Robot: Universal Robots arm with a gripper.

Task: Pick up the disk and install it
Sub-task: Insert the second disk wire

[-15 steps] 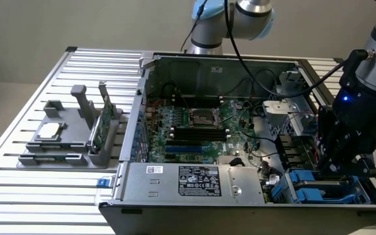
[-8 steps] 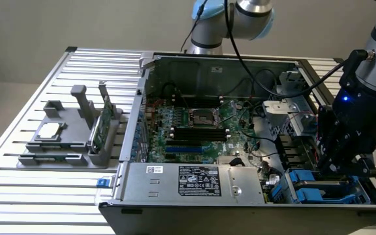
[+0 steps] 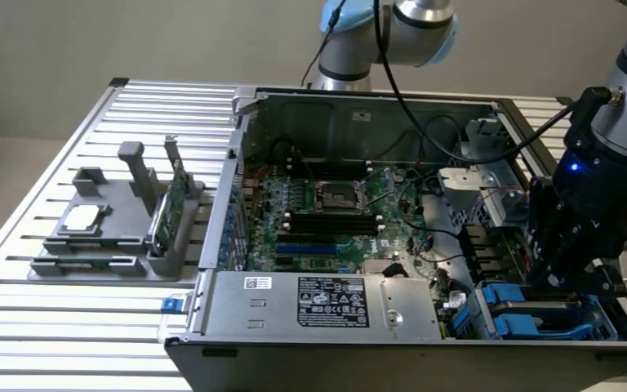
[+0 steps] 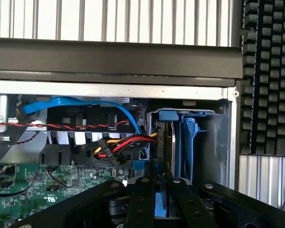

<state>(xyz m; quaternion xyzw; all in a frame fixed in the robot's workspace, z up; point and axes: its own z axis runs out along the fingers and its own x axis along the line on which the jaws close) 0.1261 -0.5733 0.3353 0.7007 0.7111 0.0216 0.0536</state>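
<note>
In the exterior view, an open desktop computer case point(image 3: 325, 114) lies on a slatted aluminium table point(image 3: 30, 327), motherboard point(image 3: 335, 204) facing up and the power supply point(image 3: 325, 302) along the near wall; the gripper point(image 3: 558, 282) is down inside the case at the exterior view's right, over the blue drive bay point(image 3: 521, 314), and a grey fixture point(image 3: 112, 237) holding a green circuit card point(image 3: 166, 216) and a square chip point(image 3: 82, 216) stands well apart on the exterior view's left. In the wrist view, the gripper point(image 4: 162, 199) is drawn in narrow, its black fingers point(image 4: 142, 199) pinching the blue edge of the disk point(image 4: 173, 142), which stands on edge inside the bay among blue carrier rails, just beside the bundle of red, yellow and black power cables point(image 4: 118, 147). The disk looks stiff, dense and fairly heavy for its size, with smooth metal faces likely to slip, so the plastic carrier bracket seems the safer hold; knocks would likely harm it
</note>
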